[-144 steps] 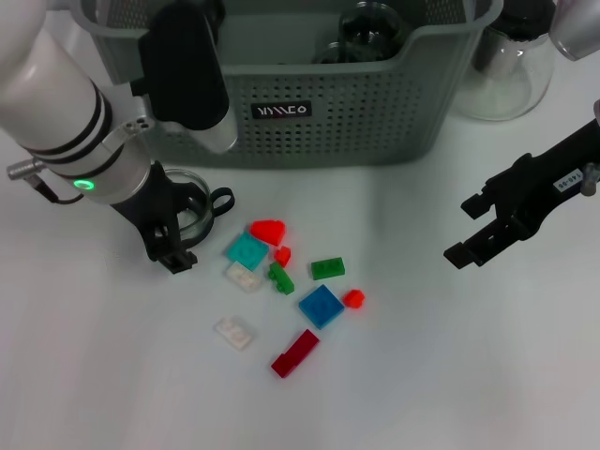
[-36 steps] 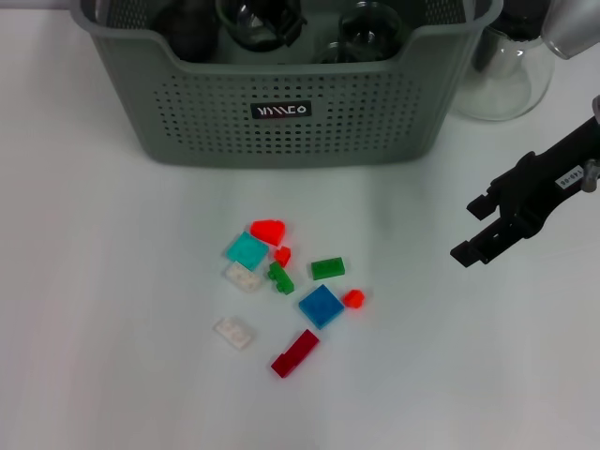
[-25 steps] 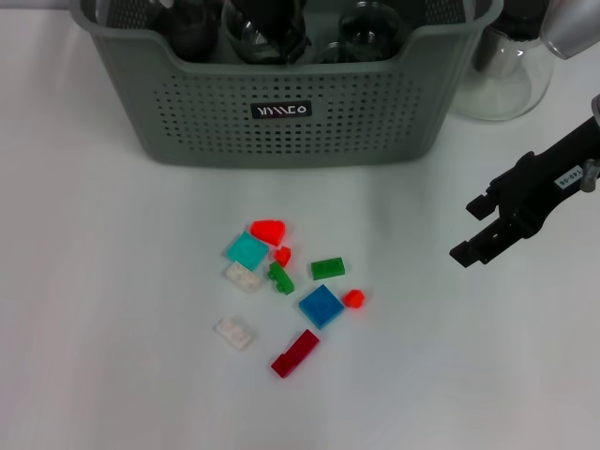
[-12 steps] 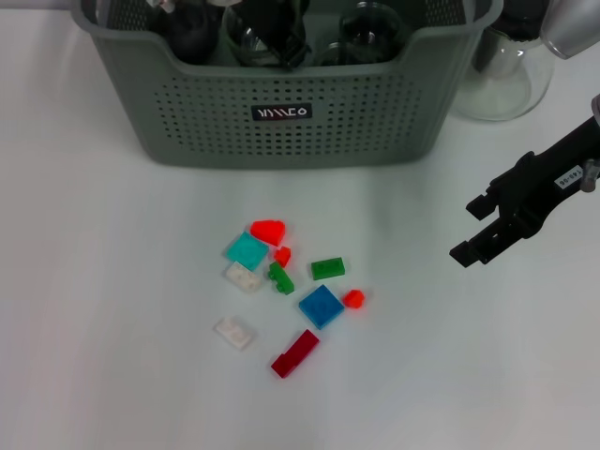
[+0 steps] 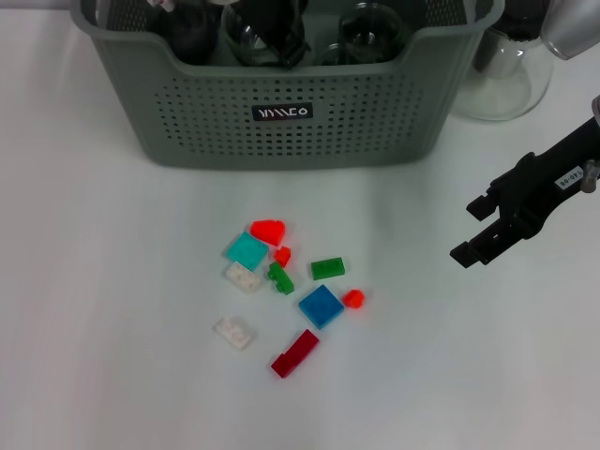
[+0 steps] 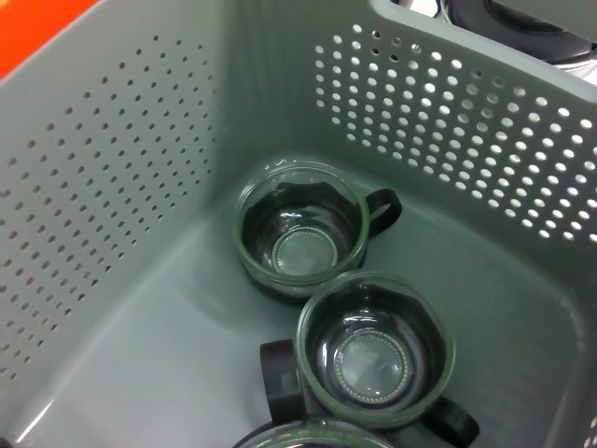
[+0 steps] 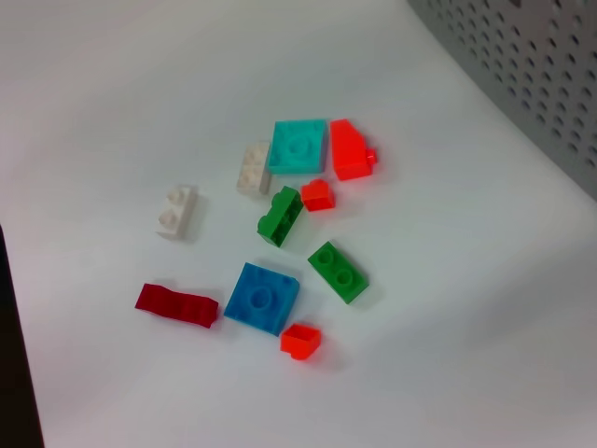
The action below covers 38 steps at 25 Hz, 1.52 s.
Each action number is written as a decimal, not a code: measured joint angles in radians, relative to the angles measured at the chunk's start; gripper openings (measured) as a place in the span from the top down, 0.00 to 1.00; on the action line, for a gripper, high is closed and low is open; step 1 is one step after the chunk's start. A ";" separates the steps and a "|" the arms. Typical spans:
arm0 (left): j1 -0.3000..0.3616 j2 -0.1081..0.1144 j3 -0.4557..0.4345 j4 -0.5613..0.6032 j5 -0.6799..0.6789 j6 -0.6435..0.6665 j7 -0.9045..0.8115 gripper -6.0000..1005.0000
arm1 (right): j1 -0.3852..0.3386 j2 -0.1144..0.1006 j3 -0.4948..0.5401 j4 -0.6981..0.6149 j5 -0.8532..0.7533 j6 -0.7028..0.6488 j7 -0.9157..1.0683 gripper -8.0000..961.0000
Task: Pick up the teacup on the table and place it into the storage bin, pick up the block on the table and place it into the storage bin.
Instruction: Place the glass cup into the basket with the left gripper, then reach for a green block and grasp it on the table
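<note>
The storage bin (image 5: pixel 291 112) stands at the back of the table. My left gripper (image 5: pixel 272 23) reaches down into it from above, next to a glass teacup (image 5: pixel 246 37). The left wrist view looks into the storage bin (image 6: pixel 121 187), where two glass teacups with black handles (image 6: pixel 298 238) (image 6: pixel 376 347) stand upright and the rim of a third (image 6: pixel 308 434) shows at the edge. Several blocks lie loose in front of the bin, among them a blue block (image 5: pixel 321 306) (image 7: pixel 262 298) and a dark red block (image 5: pixel 294 352). My right gripper (image 5: pixel 473 230) hovers open to the right of the blocks, holding nothing.
A clear glass jug (image 5: pixel 506 66) stands to the right of the bin. Other blocks include a teal one (image 5: pixel 247 250), two green ones (image 5: pixel 327 268) (image 5: pixel 279 277) and two white ones (image 5: pixel 243 277) (image 5: pixel 233 332).
The left gripper lifted the teacup from the table into the bin and over the last second sank lower inside it. The right arm and the blocks have not moved.
</note>
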 joint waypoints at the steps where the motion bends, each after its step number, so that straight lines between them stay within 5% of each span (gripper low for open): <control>1: 0.000 0.001 0.000 0.000 0.000 0.000 0.000 0.95 | 0.000 0.000 0.000 0.000 0.000 0.000 0.000 0.08; 19: 0.000 0.004 0.000 0.004 0.003 -0.003 0.005 0.93 | 0.002 -0.001 0.000 0.000 0.000 0.002 0.000 0.08; 25: 0.002 0.004 0.000 0.010 0.003 -0.003 0.005 0.82 | 0.002 -0.003 0.001 0.000 0.000 0.002 0.000 0.08; 30: 0.015 0.005 0.000 0.043 0.003 0.004 0.005 0.63 | 0.002 -0.004 0.006 0.000 0.000 0.002 0.000 0.08; 38: 0.075 0.007 -0.041 0.278 -0.011 0.078 -0.035 0.40 | 0.000 -0.012 0.011 -0.008 0.000 0.003 0.001 0.08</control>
